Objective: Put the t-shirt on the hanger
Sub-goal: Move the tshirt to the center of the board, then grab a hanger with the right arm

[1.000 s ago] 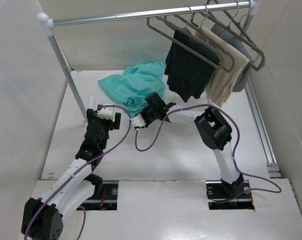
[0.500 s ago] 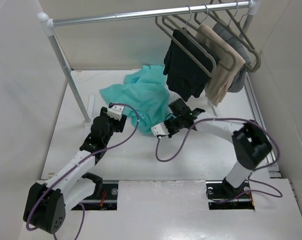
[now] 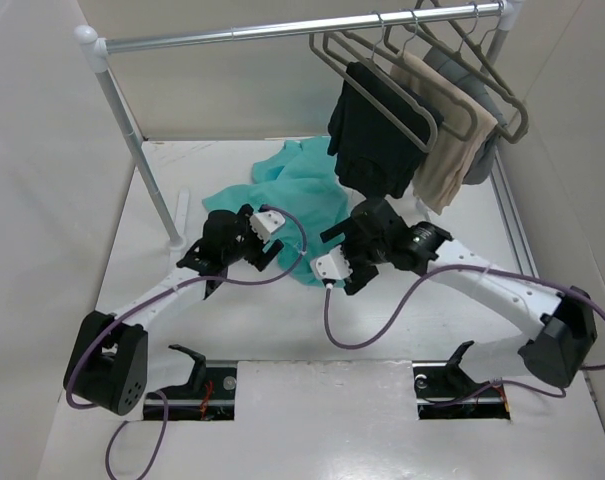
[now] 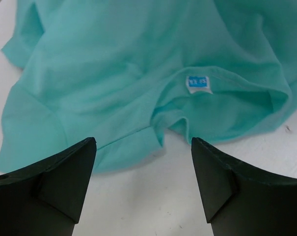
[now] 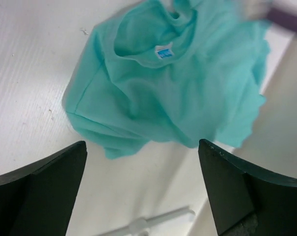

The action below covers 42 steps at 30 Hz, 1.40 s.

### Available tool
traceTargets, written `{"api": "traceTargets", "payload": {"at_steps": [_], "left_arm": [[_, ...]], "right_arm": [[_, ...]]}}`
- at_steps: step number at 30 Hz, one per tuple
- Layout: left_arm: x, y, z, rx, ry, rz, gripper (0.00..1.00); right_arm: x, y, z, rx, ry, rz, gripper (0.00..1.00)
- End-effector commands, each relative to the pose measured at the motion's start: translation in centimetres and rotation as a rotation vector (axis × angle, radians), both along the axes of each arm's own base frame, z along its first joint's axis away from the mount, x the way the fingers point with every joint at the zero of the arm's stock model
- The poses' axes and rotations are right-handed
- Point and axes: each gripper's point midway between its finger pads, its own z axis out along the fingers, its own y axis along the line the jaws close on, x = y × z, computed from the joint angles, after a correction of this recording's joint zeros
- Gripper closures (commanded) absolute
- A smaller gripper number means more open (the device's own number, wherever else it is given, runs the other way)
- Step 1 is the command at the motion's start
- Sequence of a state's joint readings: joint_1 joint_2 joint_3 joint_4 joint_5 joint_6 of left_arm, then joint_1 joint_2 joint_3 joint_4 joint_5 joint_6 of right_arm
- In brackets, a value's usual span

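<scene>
The teal t-shirt (image 3: 300, 190) lies crumpled on the white table, its blue neck label (image 4: 198, 82) facing up. My left gripper (image 3: 272, 250) is at the shirt's near left edge. In its wrist view the left gripper (image 4: 143, 143) stands open over bare table, just short of the t-shirt (image 4: 138, 64). My right gripper (image 3: 344, 250) hovers at the shirt's near right side. It is wide open above the t-shirt (image 5: 173, 88) and holds nothing. Several grey hangers (image 3: 422, 60) hang on the rail.
A black garment (image 3: 372, 140), a beige garment (image 3: 447, 150) and a grey one behind hang at the rail's (image 3: 282, 28) right end. The rack's left post (image 3: 132, 140) and foot (image 5: 153, 223) stand left of the shirt. White walls enclose the table.
My right gripper pulled the shirt nearer and rightward, then opened and let it go. My left arm swung right, up to the shirt's edge.
</scene>
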<state>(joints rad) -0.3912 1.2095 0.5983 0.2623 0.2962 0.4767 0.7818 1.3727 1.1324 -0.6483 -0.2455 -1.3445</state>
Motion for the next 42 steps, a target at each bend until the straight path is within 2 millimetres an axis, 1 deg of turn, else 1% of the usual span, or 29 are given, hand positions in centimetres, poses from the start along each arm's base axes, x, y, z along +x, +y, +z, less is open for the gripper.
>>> {"api": "traceTargets", "payload": {"at_steps": [1, 3, 4, 6, 7, 10, 11, 12, 14, 15, 17, 19, 20, 21, 22, 23, 24, 25, 27, 28, 29, 30, 31, 32, 33, 35, 37, 38, 42], "left_arm": [[-1.9, -1.9, -0.3, 0.054, -0.021, -0.218, 0.24], [-1.5, -1.3, -1.0, 0.064, -0.009, -0.167, 0.24], [-1.0, -1.2, -0.6, 0.053, -0.025, -0.140, 0.24], [-0.5, -0.6, -0.6, 0.031, -0.014, -0.060, 0.28], [-0.3, -0.5, -0.1, 0.016, -0.023, -0.040, 0.28], [-0.3, -0.1, 0.5, -0.021, -0.022, 0.016, 0.29], [-0.5, 0.1, 0.5, -0.028, -0.019, 0.032, 0.30], [-0.4, 0.2, 0.5, -0.033, -0.014, 0.045, 0.30], [-0.5, 0.5, 0.7, -0.055, -0.001, 0.082, 0.30], [-0.4, 0.6, 1.6, -0.063, -0.026, 0.089, 0.30], [-0.8, 0.8, 1.4, -0.068, -0.017, 0.094, 0.30], [-1.0, 0.9, 2.0, -0.062, -0.037, 0.087, 0.30], [-0.9, 1.1, 2.0, -0.050, -0.045, 0.090, 0.30], [-0.9, 1.1, 2.4, -0.054, -0.055, 0.090, 0.30], [-1.1, 0.9, 2.5, -0.048, -0.061, 0.077, 0.29], [-1.2, 1.1, 2.1, -0.040, -0.055, 0.088, 0.29], [-1.2, 1.2, 2.4, -0.044, -0.064, 0.088, 0.29], [-1.2, 1.3, 2.8, -0.046, -0.076, 0.096, 0.29], [-1.3, 1.4, 2.9, -0.046, -0.077, 0.096, 0.29], [-1.5, 1.5, 2.5, -0.042, -0.069, 0.096, 0.29], [-1.7, 1.5, 2.6, -0.042, -0.069, 0.096, 0.29], [-1.6, 1.6, 2.7, -0.036, -0.074, 0.092, 0.29], [-1.8, 1.6, 2.4, -0.031, -0.064, 0.092, 0.29], [-1.8, 1.6, 2.8, -0.035, -0.074, 0.092, 0.29], [-2.2, 1.5, 2.1, -0.027, -0.056, 0.083, 0.29], [-2.3, 1.5, 2.5, -0.032, -0.067, 0.083, 0.28], [-2.5, 1.6, 2.4, -0.026, -0.073, 0.079, 0.28], [-2.7, 1.7, 1.8, -0.021, -0.062, 0.079, 0.28], [-3.0, 1.5, 1.7, -0.021, -0.062, 0.070, 0.28]], "right_arm": [[-0.3, 0.9, 7.2, 0.107, -0.139, -0.033, 0.00], [-0.4, 1.6, 9.5, 0.141, -0.193, -0.028, 0.00], [-0.7, 2.6, 12.0, 0.187, -0.227, -0.006, 0.00], [-0.9, 4.0, 14.7, 0.238, -0.261, 0.017, 0.00], [-0.9, 5.3, 17.2, 0.281, -0.291, 0.035, 0.00], [0.0, 6.2, 21.1, 0.330, -0.345, 0.032, 0.00], [0.6, 6.6, 24.3, 0.360, -0.412, 0.040, 0.00], [0.7, 6.8, 26.1, 0.382, -0.448, 0.048, 0.00], [1.0, 6.7, 29.2, 0.427, -0.505, 0.038, 0.00], [0.7, 6.3, 32.4, 0.484, -0.562, 0.038, 0.00], [0.6, 6.2, 35.9, 0.582, -0.626, 0.023, 0.00], [-0.9, 4.5, 40.0, 0.719, -0.667, 0.002, 0.00], [-1.5, 3.6, 42.7, 0.803, -0.712, -0.008, 0.00], [-1.5, 3.0, 43.9, 0.827, -0.737, -0.020, 0.00], [-2.1, 1.1, 46.7, 0.893, -0.761, -0.049, 0.00], [-1.7, 0.5, 47.5, 0.902, -0.760, -0.064, 0.00], [-1.1, 0.1, 46.8, 0.855, -0.724, -0.073, 0.00], [0.1, -1.2, 48.3, 0.864, -0.738, -0.113, 0.03], [0.9, -1.1, 47.3, 0.836, -0.673, -0.072, 0.11], [2.8, -1.9, 46.8, 0.824, -0.657, -0.106, 0.20], [2.9, -2.5, 47.0, 0.864, -0.608, -0.118, 0.24], [3.0, -2.0, 46.7, 0.883, -0.563, -0.065, 0.28], [3.6, -2.6, 46.1, 0.888, -0.527, -0.076, 0.31], [5.3, -4.0, 45.3, 0.892, -0.492, -0.128, 0.34], [6.0, -4.4, 44.9, 0.894, -0.473, -0.140, 0.38], [7.1, -5.3, 44.0, 0.883, -0.455, -0.156, 0.47], [7.7, -5.4, 43.1, 0.869, -0.434, -0.159, 0.50], [7.6, -6.1, 43.6, 0.874, -0.456, -0.167, 0.50], [8.4, -6.7, 42.0, 0.848, -0.419, -0.195, 0.47]]}}
